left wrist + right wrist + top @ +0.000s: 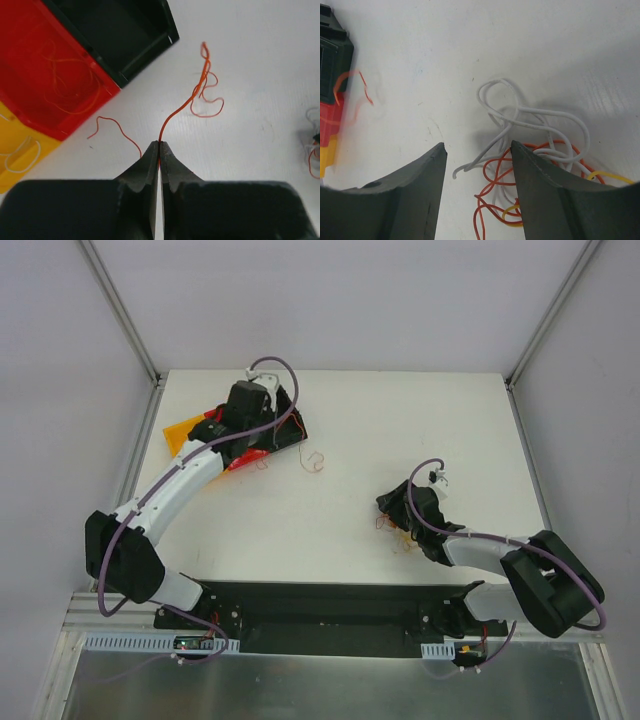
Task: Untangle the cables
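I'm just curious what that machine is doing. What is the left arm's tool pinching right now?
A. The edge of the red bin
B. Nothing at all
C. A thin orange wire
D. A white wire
C: in the left wrist view the left tool is shut with its tips together on a thin orange wire, which runs out from between them across the white surface.

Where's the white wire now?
Right wrist view: the white wire lies on the table, loose end inside the open right end effector, tangled with orange and yellow wires.
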